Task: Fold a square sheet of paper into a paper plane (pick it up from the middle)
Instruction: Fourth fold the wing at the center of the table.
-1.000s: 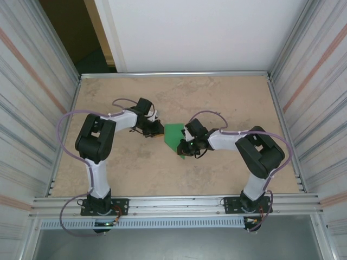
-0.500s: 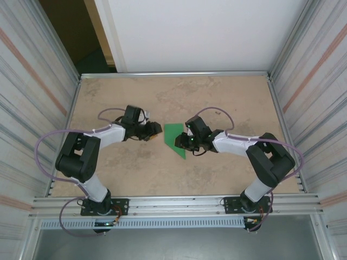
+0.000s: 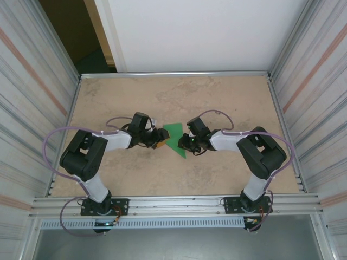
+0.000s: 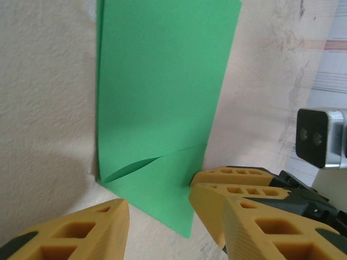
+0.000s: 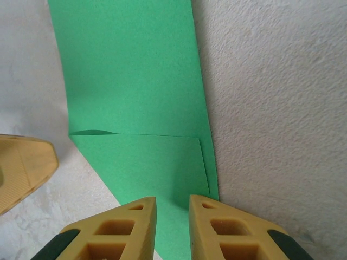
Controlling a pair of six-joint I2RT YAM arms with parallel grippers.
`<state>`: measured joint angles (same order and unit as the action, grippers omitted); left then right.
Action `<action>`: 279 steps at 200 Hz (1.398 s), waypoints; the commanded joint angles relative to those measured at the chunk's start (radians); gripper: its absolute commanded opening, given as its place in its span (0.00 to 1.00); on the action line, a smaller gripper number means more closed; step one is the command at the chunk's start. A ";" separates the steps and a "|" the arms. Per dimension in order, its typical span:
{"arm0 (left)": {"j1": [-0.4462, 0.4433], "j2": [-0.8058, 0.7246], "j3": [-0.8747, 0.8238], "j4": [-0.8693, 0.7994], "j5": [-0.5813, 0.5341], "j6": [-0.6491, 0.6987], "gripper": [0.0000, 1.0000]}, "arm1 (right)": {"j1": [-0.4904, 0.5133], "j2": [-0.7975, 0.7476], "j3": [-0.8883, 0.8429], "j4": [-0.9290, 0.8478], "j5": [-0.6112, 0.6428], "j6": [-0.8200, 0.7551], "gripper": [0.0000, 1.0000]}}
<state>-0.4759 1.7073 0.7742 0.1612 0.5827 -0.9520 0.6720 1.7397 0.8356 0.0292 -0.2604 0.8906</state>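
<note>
The paper (image 3: 173, 135), partly folded, lies flat at tabletop (image 3: 217, 97) centre between left tool (image 3: 161, 135), jaws wide apart beside its edge, and right tool (image 3: 187, 142), jaws narrowly apart over its opposite edge.

Black-and-white arms (image 3: 116, 140) with lilac cables (image 3: 51, 142) and ochre, hollow-celled gripper fingers (image 5: 227, 233).

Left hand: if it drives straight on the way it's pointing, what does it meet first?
The folded green paper: its near corner lies just ahead of the left hand, between its open fingers. Depth is unclear.
</note>
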 commanded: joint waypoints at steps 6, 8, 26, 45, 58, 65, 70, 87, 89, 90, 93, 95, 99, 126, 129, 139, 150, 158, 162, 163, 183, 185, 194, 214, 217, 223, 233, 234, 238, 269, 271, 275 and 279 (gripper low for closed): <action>-0.008 0.000 -0.019 -0.029 -0.021 -0.022 0.49 | -0.008 0.023 0.004 -0.005 0.020 0.024 0.21; -0.008 -0.001 -0.019 -0.032 -0.023 -0.021 0.49 | -0.008 0.024 0.004 -0.005 0.021 0.025 0.21; -0.010 0.001 -0.013 -0.048 -0.034 -0.016 0.49 | -0.012 0.029 0.001 -0.009 0.022 0.028 0.21; -0.017 0.015 -0.010 -0.042 -0.022 -0.027 0.49 | -0.013 0.030 -0.006 -0.006 0.025 0.035 0.19; -0.017 0.023 -0.008 -0.040 -0.023 -0.029 0.49 | -0.014 0.033 -0.008 -0.005 0.024 0.038 0.19; -0.017 0.025 -0.009 -0.036 -0.024 -0.033 0.49 | -0.016 0.034 -0.009 -0.003 0.023 0.039 0.18; -0.018 0.028 -0.008 -0.032 -0.022 -0.036 0.49 | -0.015 0.035 -0.010 -0.003 0.023 0.041 0.18; -0.018 0.040 0.005 -0.035 -0.016 -0.039 0.46 | -0.018 0.038 -0.015 0.013 0.012 0.043 0.16; -0.018 0.041 0.007 -0.038 -0.016 -0.039 0.46 | -0.017 0.038 -0.019 0.015 0.011 0.044 0.16; -0.019 0.042 0.008 -0.038 -0.016 -0.039 0.45 | -0.018 0.038 -0.021 0.017 0.010 0.044 0.16; -0.019 0.045 0.012 -0.041 -0.017 -0.040 0.45 | -0.017 0.039 -0.024 0.021 0.009 0.045 0.16; -0.020 0.046 0.012 -0.041 -0.017 -0.040 0.44 | -0.017 0.040 -0.027 0.025 0.008 0.046 0.16; -0.020 0.049 0.013 -0.039 -0.016 -0.044 0.43 | -0.017 0.040 -0.031 0.030 0.005 0.048 0.16; -0.020 0.065 0.019 -0.026 -0.007 -0.064 0.38 | -0.020 0.044 -0.047 0.046 -0.004 0.056 0.15; -0.019 0.067 0.019 -0.024 -0.006 -0.067 0.37 | -0.020 0.044 -0.048 0.048 -0.005 0.057 0.15; -0.018 0.072 0.026 -0.020 -0.002 -0.071 0.35 | -0.020 0.047 -0.051 0.050 -0.006 0.057 0.15; -0.019 0.073 0.030 -0.019 0.000 -0.076 0.34 | -0.020 0.047 -0.050 0.051 -0.007 0.058 0.15; -0.019 0.073 0.034 -0.019 0.002 -0.077 0.33 | -0.020 0.048 -0.049 0.051 -0.008 0.059 0.15; -0.019 0.074 0.036 -0.019 0.005 -0.077 0.33 | -0.021 0.049 -0.048 0.051 -0.007 0.059 0.15; -0.019 0.075 0.037 -0.019 0.006 -0.077 0.33 | -0.021 0.048 -0.048 0.052 -0.008 0.059 0.15; -0.019 0.079 0.053 -0.018 0.019 -0.076 0.33 | -0.022 0.050 -0.050 0.050 -0.009 0.058 0.14; -0.019 0.080 0.054 -0.017 0.020 -0.077 0.33 | -0.022 0.050 -0.049 0.050 -0.009 0.059 0.15; -0.019 0.081 0.058 -0.014 0.024 -0.077 0.33 | -0.023 0.051 -0.051 0.050 -0.009 0.059 0.15; -0.020 0.077 0.063 -0.012 0.031 -0.079 0.33 | -0.025 0.050 -0.055 0.052 -0.008 0.058 0.15; -0.019 0.078 0.063 -0.011 0.031 -0.078 0.33 | -0.025 0.050 -0.053 0.052 -0.008 0.059 0.14; -0.018 0.076 0.065 -0.011 0.032 -0.078 0.33 | -0.025 0.050 -0.053 0.051 -0.008 0.058 0.15; -0.019 0.073 0.066 -0.009 0.037 -0.082 0.33 | -0.025 0.051 -0.055 0.053 -0.007 0.058 0.15; -0.018 0.073 0.065 -0.008 0.037 -0.082 0.33 | -0.025 0.052 -0.055 0.052 -0.007 0.059 0.15; -0.019 0.072 0.065 -0.005 0.038 -0.084 0.33 | -0.025 0.052 -0.055 0.054 -0.007 0.059 0.15; -0.018 0.068 0.059 0.033 0.059 -0.095 0.32 | -0.027 0.054 -0.057 0.054 -0.006 0.059 0.15; -0.018 0.068 0.059 0.035 0.061 -0.095 0.32 | -0.027 0.054 -0.057 0.054 -0.006 0.059 0.15; -0.018 0.070 0.061 0.039 0.063 -0.094 0.32 | -0.027 0.055 -0.058 0.055 -0.007 0.059 0.14; -0.017 0.070 0.061 0.044 0.067 -0.094 0.32 | -0.027 0.054 -0.058 0.055 -0.006 0.058 0.14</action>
<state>-0.4896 1.7771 0.8173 0.1658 0.6109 -1.0321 0.6521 1.7603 0.8043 0.1310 -0.2852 0.9352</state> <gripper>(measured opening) 0.325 0.145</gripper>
